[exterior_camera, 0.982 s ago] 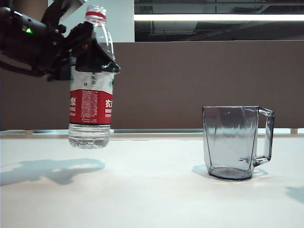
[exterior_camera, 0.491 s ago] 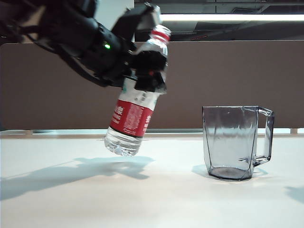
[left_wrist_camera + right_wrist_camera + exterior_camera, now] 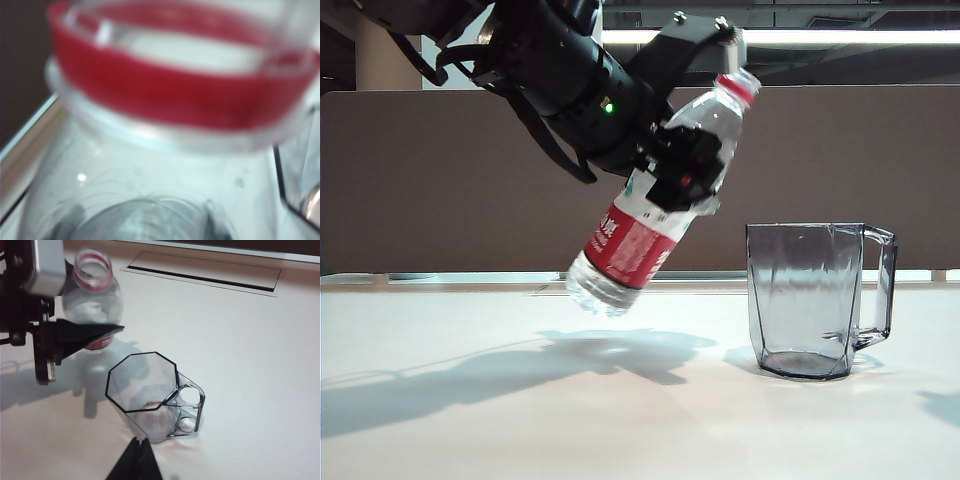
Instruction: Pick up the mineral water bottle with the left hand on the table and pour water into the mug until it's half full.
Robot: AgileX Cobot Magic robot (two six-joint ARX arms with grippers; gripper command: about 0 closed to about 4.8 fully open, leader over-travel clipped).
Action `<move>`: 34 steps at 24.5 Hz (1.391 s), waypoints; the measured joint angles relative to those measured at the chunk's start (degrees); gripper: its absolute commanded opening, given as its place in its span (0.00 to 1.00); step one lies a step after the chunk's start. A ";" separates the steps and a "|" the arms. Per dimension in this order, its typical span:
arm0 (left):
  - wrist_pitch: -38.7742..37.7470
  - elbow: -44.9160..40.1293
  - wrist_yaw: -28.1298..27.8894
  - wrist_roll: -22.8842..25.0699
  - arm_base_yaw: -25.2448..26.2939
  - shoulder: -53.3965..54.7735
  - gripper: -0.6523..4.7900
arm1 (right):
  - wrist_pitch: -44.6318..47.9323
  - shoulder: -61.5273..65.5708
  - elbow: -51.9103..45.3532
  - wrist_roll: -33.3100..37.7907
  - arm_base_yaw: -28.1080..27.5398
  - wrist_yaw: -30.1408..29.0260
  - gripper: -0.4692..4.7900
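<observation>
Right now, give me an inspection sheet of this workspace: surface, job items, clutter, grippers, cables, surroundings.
Surface: white table, bare apart from shadows; a dark slot is set into it in the right wrist view.
Job's things: mineral water bottle held in the air, tilted with its open neck toward the mug; mug upright on the table, no water visible in it, nothing pouring.
Clutter: nothing seen.
Grippers: left gripper clamped on the bottle's upper body, left of the mug. Right gripper near the mug, only its dark fingertips show, close together, holding nothing.
Cables: black cables along the left arm.
Surroundings: brown partition behind the table, ceiling light strip above.
</observation>
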 measured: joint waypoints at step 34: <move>-0.68 7.65 -11.26 36.54 -3.67 7.96 0.61 | 0.02 -0.02 0.00 0.00 0.02 -1.14 0.09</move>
